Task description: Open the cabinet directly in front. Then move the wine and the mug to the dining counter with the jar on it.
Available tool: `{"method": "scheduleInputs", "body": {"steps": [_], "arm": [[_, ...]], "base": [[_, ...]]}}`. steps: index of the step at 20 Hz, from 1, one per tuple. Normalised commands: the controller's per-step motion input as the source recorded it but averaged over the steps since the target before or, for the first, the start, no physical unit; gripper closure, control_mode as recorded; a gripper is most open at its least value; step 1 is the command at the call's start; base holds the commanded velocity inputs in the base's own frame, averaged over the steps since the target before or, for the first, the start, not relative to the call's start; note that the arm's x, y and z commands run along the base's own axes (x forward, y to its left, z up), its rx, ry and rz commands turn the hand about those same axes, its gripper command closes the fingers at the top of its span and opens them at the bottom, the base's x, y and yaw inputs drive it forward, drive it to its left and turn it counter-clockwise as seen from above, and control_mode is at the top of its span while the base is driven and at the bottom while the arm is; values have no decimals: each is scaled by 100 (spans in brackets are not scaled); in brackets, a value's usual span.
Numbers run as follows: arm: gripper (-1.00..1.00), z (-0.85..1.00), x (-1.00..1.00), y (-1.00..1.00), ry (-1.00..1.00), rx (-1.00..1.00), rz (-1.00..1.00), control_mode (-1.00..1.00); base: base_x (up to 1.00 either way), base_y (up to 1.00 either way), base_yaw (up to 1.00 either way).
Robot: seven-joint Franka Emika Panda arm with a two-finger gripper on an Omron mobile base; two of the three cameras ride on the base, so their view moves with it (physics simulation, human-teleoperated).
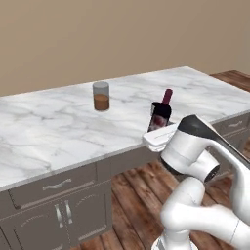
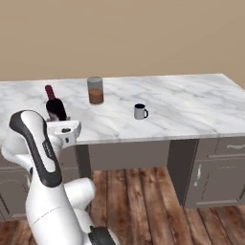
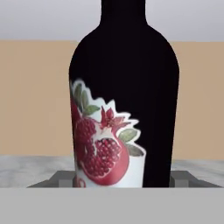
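We see the slim dark glass wine bottle (image 1: pixel 161 113) with red foil neck and a pomegranate label held tilted over the near edge of the long white grey-veined marble surface (image 1: pixel 58 127), tight against the front of the hand. In the hand view the bottle (image 3: pixel 124 100) sits between the two dark fingertips (image 3: pixel 181 178), so our gripper (image 3: pixel 118 181) holds it around its base. The small clear glass jar (image 2: pixel 95 90) with grey lid and brown contents stands farther back. The small grey-white mug (image 2: pixel 139 111) with dark handle stands well apart from the bottle, back from the front edge.
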Motion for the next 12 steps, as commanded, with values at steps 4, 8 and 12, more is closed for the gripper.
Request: {"method": "scheduleInputs", "body": {"steps": [4,8,12], "arm": [[100,-31,48,97,1,-11,-13,-100],[100,-22,61,65,16,-4,-3,-100],[100,-28,79,66,27,0,-4,-100]], "base": [[0,0,0],[0,0,0],[0,0,0]]}}
